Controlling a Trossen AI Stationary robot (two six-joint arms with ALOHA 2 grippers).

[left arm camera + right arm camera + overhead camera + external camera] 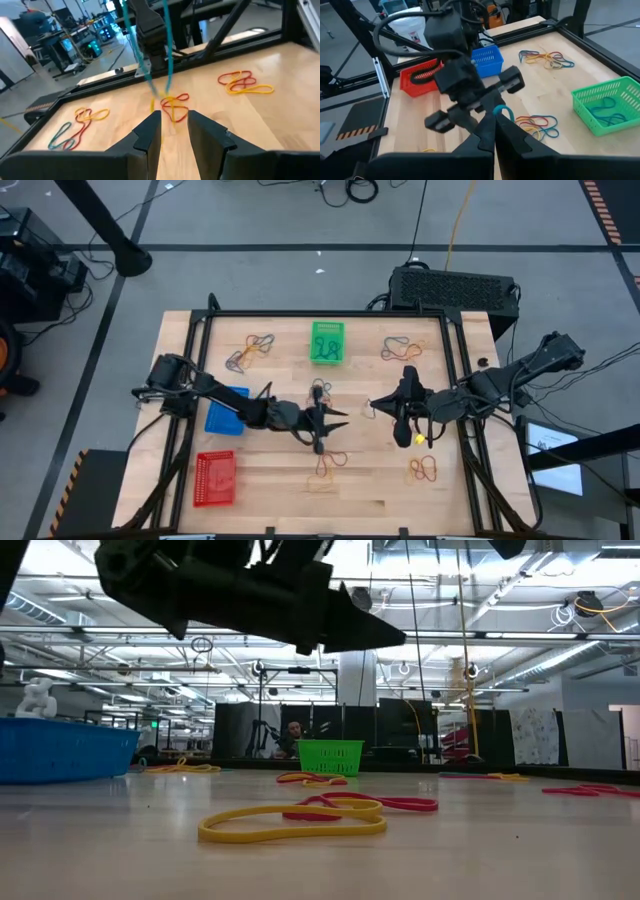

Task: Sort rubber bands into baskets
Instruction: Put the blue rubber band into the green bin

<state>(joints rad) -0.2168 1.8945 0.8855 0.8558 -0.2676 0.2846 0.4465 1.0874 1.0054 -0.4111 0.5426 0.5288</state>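
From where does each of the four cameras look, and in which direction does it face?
High: above the table, facing straight down; both arms show, with the left gripper and the right gripper.
Low: at table-top height, facing level towards the green basket; an arm hangs in from above.
Left wrist: on the left arm, facing past its own fingers to the right arm.
Right wrist: on the right arm, facing past its own fingers to the left gripper.
Shared: high, low and right wrist show the green basket.

The high view looks straight down on the whole pale wooden worktop [380, 490]; the low view skims level across it. Both show the green plastic mesh basket [327, 341].
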